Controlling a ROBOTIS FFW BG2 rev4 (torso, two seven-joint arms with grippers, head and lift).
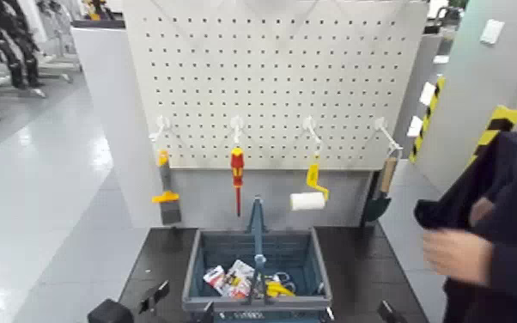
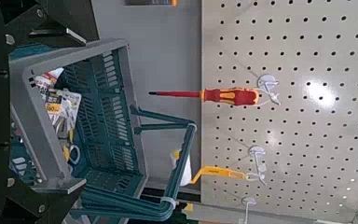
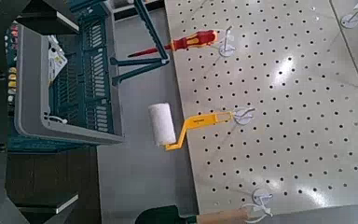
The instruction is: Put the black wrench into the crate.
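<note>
While screwdriver (image 1: pixel 237 174) and paint roller (image 1: pixel 309 197) hang above crate (image 1: pixel 257 300), person's hand (image 1: pixel 456 255) nearby, pincer states unclear

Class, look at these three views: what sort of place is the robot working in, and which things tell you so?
Probably a workshop or robotics test lab: a white pegboard with tools hung on hooks, such as a screwdriver and a paint roller, a tool crate on a dark bench, and hazard-striped posts beside it.

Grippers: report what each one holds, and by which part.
Nothing is held. The left gripper and the right gripper sit low at the crate's front corners, fingers open and empty.
</note>
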